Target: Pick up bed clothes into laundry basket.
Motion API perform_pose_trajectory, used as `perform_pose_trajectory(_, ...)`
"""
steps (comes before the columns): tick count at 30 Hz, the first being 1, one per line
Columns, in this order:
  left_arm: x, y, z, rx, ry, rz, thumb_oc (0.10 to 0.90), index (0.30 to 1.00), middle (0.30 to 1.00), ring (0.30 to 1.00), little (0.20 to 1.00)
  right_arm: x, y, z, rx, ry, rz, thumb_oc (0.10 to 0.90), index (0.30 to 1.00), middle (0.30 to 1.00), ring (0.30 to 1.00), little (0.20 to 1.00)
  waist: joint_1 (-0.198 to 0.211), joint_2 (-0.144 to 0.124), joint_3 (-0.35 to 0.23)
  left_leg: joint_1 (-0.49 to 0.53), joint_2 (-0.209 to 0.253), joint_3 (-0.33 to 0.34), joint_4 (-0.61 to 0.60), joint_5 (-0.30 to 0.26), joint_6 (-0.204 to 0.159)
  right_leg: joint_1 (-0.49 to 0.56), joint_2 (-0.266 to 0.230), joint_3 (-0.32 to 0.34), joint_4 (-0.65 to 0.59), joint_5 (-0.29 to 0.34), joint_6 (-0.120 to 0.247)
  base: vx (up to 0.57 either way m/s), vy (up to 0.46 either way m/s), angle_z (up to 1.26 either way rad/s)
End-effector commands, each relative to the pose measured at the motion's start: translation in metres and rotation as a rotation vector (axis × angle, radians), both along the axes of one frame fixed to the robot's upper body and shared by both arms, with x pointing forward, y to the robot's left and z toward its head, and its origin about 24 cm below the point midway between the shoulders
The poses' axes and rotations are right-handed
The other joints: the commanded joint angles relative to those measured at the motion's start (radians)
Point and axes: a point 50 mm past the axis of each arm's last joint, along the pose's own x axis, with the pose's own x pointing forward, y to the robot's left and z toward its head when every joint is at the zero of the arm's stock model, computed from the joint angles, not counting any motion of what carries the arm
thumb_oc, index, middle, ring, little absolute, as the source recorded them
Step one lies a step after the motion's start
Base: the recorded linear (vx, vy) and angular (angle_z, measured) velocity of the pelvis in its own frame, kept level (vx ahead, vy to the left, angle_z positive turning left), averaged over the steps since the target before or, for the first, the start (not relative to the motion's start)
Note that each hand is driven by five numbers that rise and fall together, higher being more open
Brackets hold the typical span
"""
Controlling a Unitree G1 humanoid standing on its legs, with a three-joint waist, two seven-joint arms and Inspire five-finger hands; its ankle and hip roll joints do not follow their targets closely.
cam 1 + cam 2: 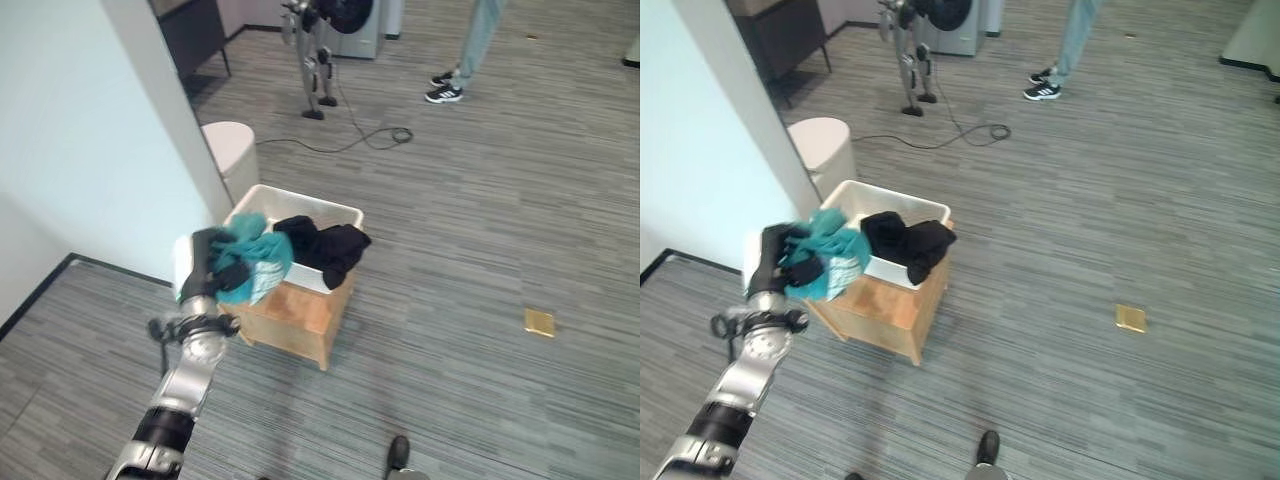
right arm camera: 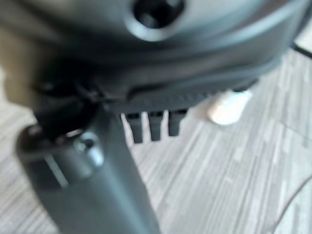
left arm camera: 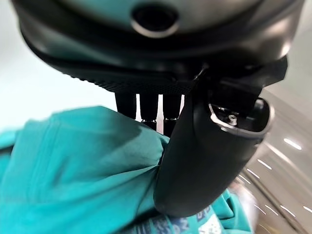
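My left hand (image 1: 210, 268) grips the teal cloth (image 1: 255, 262) just beside the white basket (image 1: 330, 212); my right hand (image 2: 97, 161) hangs open.

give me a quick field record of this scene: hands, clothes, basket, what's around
left hand: left hand shut on the teal cloth, held at the basket's near left edge
right hand: right hand over bare floor, fingers straight, holding nothing
basket: white laundry basket sitting on a wooden box
in basket: black clothes, draped over the right rim
nearby: pale round bin behind the basket; person's legs farther back; small yellow square on the floor
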Motion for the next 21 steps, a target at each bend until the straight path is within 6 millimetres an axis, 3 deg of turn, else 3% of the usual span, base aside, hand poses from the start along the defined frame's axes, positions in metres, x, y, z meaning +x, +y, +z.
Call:
perform_pose_trajectory(1, 0.01, -0.001, 0.072, 0.064, -0.332, -0.023, 0.4, 0.3, 0.3, 0.3, 0.3, 0.017, -0.018, 0.006, -0.067, -0.004, 0.071, 0.8, 0.9, 0.9, 0.9, 0.9, 0.038, -0.025, 0.036, -0.06, 0.002, -0.032, 0.124, -0.084, 0.017, 0.122, 0.003, -0.004, -0.069, -0.138, 0.067, 0.06, -0.014, -0.27)
perform_pose_trajectory(2, 0.01, -0.005, 0.073, 0.075, -0.336, -0.038, 0.4, 0.3, 0.3, 0.3, 0.3, 0.014, -0.016, 0.005, -0.06, 0.004, 0.082, 0.8, 0.9, 0.9, 0.9, 0.9, 0.04, -0.027, 0.036, -0.079, -0.032, -0.05, 0.12, -0.112, 0.029, 0.126, 0.004, 0.014, -0.069, -0.143, 0.068, 0.16, -0.008, -0.33)
perform_pose_trajectory(3, 0.015, -0.01, 0.073, 0.128, -0.326, -0.037, 0.4, 0.3, 0.3, 0.3, 0.3, 0.011, -0.015, 0.005, -0.056, 0.018, 0.104, 0.8, 0.9, 0.9, 0.9, 0.9, 0.036, -0.032, 0.029, -0.092, -0.1, -0.052, 0.055, -0.194, 0.059, 0.133, 0.005, 0.048, -0.069, -0.147, 0.078, 0.14, 0.008, -0.39)
perform_pose_trajectory(4, 0.016, -0.01, 0.073, 0.128, -0.327, -0.038, 0.4, 0.3, 0.3, 0.3, 0.3, 0.011, -0.015, 0.005, -0.055, 0.017, 0.103, 0.8, 0.9, 0.9, 0.9, 0.9, 0.039, -0.033, 0.031, -0.088, -0.103, -0.048, 0.052, -0.195, 0.062, 0.134, 0.002, 0.05, -0.069, -0.147, 0.08, 0.24, 0.065, -0.37)
perform_pose_trajectory(5, 0.021, -0.01, 0.075, 0.178, -0.316, -0.028, 0.4, 0.3, 0.3, 0.3, 0.3, 0.016, -0.02, 0.007, -0.07, 0.003, 0.111, 0.8, 0.9, 0.9, 0.9, 0.9, 0.035, -0.026, 0.023, -0.073, -0.154, -0.044, -0.043, -0.213, 0.072, 0.138, 0.01, 0.073, -0.069, -0.143, 0.093, 0.18, 0.088, -0.53)
perform_pose_trajectory(7, 0.028, -0.008, 0.079, 0.22, -0.313, -0.006, 0.4, 0.3, 0.3, 0.3, 0.3, 0.022, -0.023, 0.009, -0.077, -0.02, 0.113, 0.8, 0.9, 0.9, 0.9, 0.9, 0.032, -0.019, 0.018, -0.069, -0.187, -0.047, -0.129, -0.187, 0.07, 0.145, 0.019, 0.094, -0.069, -0.145, 0.102, 0.19, 0.076, -0.6)
perform_pose_trajectory(10, 0.042, -0.003, 0.093, 0.306, -0.327, 0.045, 0.4, 0.3, 0.3, 0.3, 0.3, 0.031, -0.028, 0.012, -0.08, -0.056, 0.098, 0.8, 0.9, 0.9, 0.9, 0.9, 0.025, -0.01, 0.018, -0.101, -0.18, -0.052, -0.18, -0.135, 0.059, 0.158, 0.029, 0.117, -0.069, -0.151, 0.11, 0.17, 0.053, -0.41)
perform_pose_trajectory(13, 0.046, 0.0, 0.1, 0.34, -0.329, 0.061, 0.4, 0.3, 0.3, 0.3, 0.3, 0.032, -0.027, 0.012, -0.077, -0.056, 0.094, 0.8, 0.9, 0.9, 0.9, 0.9, 0.024, -0.006, 0.02, -0.093, -0.173, -0.049, -0.197, -0.128, 0.061, 0.165, 0.032, 0.121, -0.069, -0.152, 0.111, 0.11, 0.037, -0.27)
perform_pose_trajectory(15, 0.057, 0.02, 0.123, 0.524, -0.331, 0.148, 0.4, 0.3, 0.3, 0.3, 0.3, 0.027, -0.024, 0.01, -0.053, -0.053, 0.063, 0.8, 0.9, 0.9, 0.9, 0.9, -0.001, 0.009, -0.004, -0.007, -0.174, -0.033, -0.287, -0.119, 0.066, 0.199, 0.032, 0.12, -0.069, -0.161, 0.122, 0.29, 0.122, -0.26)
perform_pose_trajectory(17, 0.059, 0.036, 0.144, 0.601, -0.354, 0.205, 0.4, 0.3, 0.3, 0.3, 0.3, 0.027, -0.022, 0.009, -0.044, -0.061, 0.045, 0.8, 0.9, 0.9, 0.9, 0.9, -0.006, 0.006, -0.014, 0.018, -0.178, -0.024, -0.311, -0.116, 0.071, 0.208, 0.029, 0.124, -0.066, -0.163, 0.121, 0.22, 0.078, -0.13)
perform_pose_trajectory(18, 0.057, 0.057, 0.166, 0.656, -0.375, 0.279, 0.4, 0.3, 0.3, 0.3, 0.3, 0.027, -0.021, 0.009, -0.033, -0.07, 0.027, 0.8, 0.9, 0.9, 0.9, 0.9, -0.009, 0.002, -0.019, 0.032, -0.183, -0.019, -0.317, -0.121, 0.077, 0.213, 0.027, 0.123, -0.061, -0.165, 0.122, 0.12, 0.034, -0.13)
perform_pose_trajectory(19, 0.057, 0.057, 0.167, 0.657, -0.377, 0.279, 0.4, 0.3, 0.3, 0.3, 0.3, 0.028, -0.02, 0.009, -0.032, -0.071, 0.028, 0.8, 0.9, 0.9, 0.9, 0.9, -0.008, 0.002, -0.019, 0.028, -0.182, -0.018, -0.318, -0.117, 0.078, 0.209, 0.029, 0.124, -0.062, -0.161, 0.121, 0.11, 0.049, -0.06)
perform_pose_trajectory(21, 0.051, 0.08, 0.185, 0.697, -0.394, 0.36, 0.4, 0.3, 0.3, 0.3, 0.3, 0.031, -0.019, 0.009, -0.021, -0.087, 0.017, 0.8, 0.9, 0.9, 0.9, 0.9, -0.006, 0.0, -0.021, 0.032, -0.187, -0.011, -0.322, -0.122, 0.084, 0.205, 0.025, 0.125, -0.057, -0.159, 0.124, 0.05, 0.045, 0.0)
